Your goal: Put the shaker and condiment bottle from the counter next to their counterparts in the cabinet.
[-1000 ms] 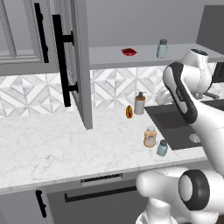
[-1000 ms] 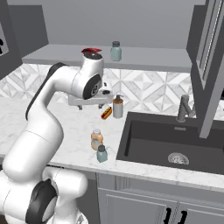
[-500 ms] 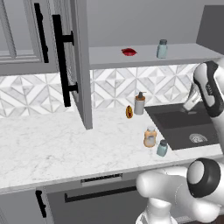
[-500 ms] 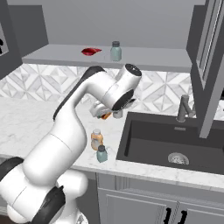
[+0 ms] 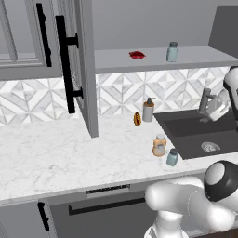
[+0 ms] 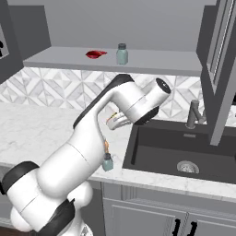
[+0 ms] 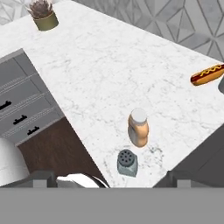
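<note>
The condiment bottle, amber with a pale cap, stands near the counter's front edge beside the sink. The teal shaker stands just in front of it. In the cabinet, the shelf carries a matching shaker and a red item. My gripper hangs open above the counter and looks down on the bottle and shaker. Nothing is between its fingers.
A grey pump dispenser and a hot dog sit near the backsplash. The dark sink with its faucet lies to the right. An open cabinet door with a black bar handle juts over the counter. A potted plant stands far off.
The arm has swung right, and the hand has turned down toward the counter. The gripper stays open. Bottle and shaker have not moved.
</note>
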